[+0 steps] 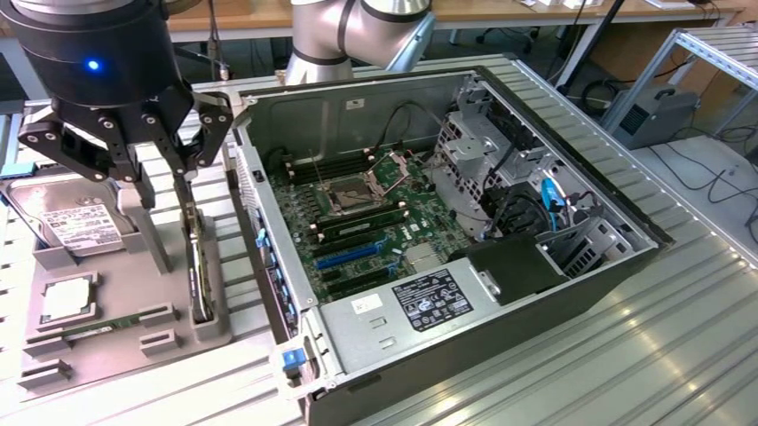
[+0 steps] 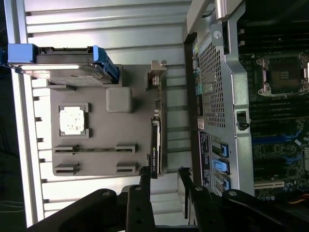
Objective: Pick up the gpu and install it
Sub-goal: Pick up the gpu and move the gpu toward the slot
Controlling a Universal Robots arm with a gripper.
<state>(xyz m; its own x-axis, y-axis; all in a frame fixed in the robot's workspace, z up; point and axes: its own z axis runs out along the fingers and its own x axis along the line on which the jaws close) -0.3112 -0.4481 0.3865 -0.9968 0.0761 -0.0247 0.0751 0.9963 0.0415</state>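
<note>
Wrist view: we are seeing hand [image 2: 164,175] hanging released, fingers [image 2: 145,182] spread, over gpu [image 2: 154,145]; card lying just beneath, edge-up, long axis running straight through finger gap.

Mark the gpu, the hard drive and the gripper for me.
gpu [image 2: 155,145], wrist view, on its narrow black edge.
hard drive [image 1: 83,226], exterior view, on its white label.
gripper [image 2: 164,170], wrist view, midway between its fingertips.

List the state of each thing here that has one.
gripper: jaws open, empty, just above the gpu.
gpu: on edge in the gray tray, ungrasped.
computer case: side panel off, motherboard exposed.
hard drive: resting in the gray tray.
</note>
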